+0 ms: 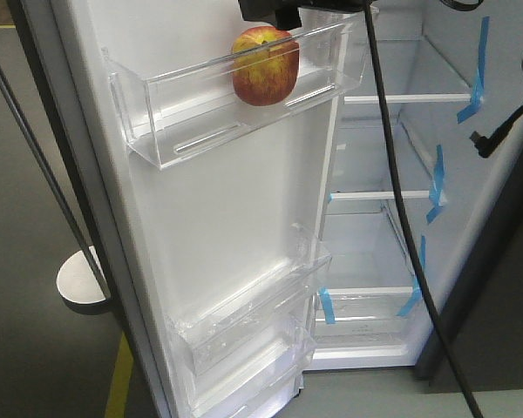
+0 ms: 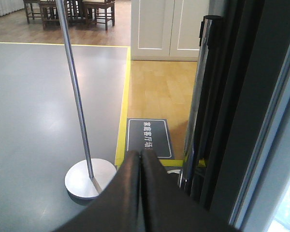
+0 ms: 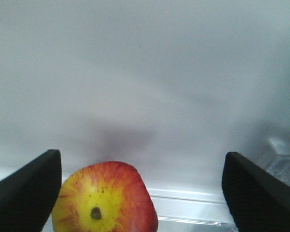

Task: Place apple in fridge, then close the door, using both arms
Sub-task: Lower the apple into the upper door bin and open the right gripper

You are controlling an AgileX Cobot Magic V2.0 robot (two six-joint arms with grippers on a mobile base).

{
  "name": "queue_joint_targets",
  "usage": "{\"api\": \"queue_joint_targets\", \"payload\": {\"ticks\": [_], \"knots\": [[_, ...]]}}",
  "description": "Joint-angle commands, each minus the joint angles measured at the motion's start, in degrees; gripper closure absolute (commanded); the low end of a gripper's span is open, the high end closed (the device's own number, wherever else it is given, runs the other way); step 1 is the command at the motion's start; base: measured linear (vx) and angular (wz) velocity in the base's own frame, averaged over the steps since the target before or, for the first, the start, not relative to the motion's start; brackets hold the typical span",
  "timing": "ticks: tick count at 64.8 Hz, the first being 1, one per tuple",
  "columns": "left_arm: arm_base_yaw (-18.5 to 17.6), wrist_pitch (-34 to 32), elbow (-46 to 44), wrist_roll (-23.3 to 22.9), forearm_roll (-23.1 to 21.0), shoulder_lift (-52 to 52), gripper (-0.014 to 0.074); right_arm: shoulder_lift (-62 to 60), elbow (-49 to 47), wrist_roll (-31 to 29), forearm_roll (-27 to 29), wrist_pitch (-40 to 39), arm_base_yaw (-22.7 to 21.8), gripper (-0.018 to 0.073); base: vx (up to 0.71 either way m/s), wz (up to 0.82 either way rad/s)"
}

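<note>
The apple, red with yellow streaks, rests in the top clear bin on the white inner lining of the open door. In the right wrist view the apple lies low and left between the jaws, close beside the left finger. My right gripper is open wide just above it. The fridge stands open at the right, white inside, with blue tape on its shelves. My left gripper is shut on nothing, outside the door's dark edge.
A metal stanchion pole with a round base stands on the grey floor left of the door, also seen in the front view as a disc. Black cables hang before the shelves. Lower door bins jut out.
</note>
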Motion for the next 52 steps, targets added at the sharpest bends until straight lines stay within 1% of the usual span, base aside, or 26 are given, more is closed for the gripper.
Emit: {"api": "queue_joint_targets", "payload": {"ticks": [1,8,14,23,32,39,46,52], "knots": [[-0.4,-4.5,1.2,-0.4,-0.2,-0.8,0.0602,-5.5,-1.8,-0.1,0.4,-4.9,-0.6,-0.0061,0.00,0.00],[-0.4,-4.5,1.2,-0.4,-0.2,-0.8,0.0602,-8.4,-1.7,0.0,-0.6,-4.5,-1.6,-0.0030,0.00,0.00],[-0.4,-4.5,1.2,-0.4,-0.2,-0.8,0.0602,-10.4,-1.7,0.2,-0.9,-2.2,-3.0,-0.0011,0.00,0.00],[-0.4,-4.5,1.2,-0.4,-0.2,-0.8,0.0602,-12.9,-1.7,1.2,-0.9,2.9,-6.3,-0.0001,0.00,0.00],[-0.4,-4.5,1.2,-0.4,-0.2,-0.8,0.0602,-15.4,-1.5,1.1,-0.9,8.6,-9.9,-0.0001,0.00,0.00],[-0.4,-4.5,1.2,-0.4,-0.2,-0.8,0.0602,-17.8,-1.5,1.1,-0.9,11.6,-12.0,-0.0001,0.00,0.00],[-0.4,-4.5,1.2,-0.4,-0.2,-0.8,0.0602,-21.9,2.3,1.1,-0.7,10.9,-13.4,-0.0001,0.00,0.00],[-0.4,-4.5,1.2,-0.4,-0.2,-0.8,0.0602,-26.8,10.1,0.7,-1.3,9.1,-13.4,-0.0001,0.00,0.00]]}}
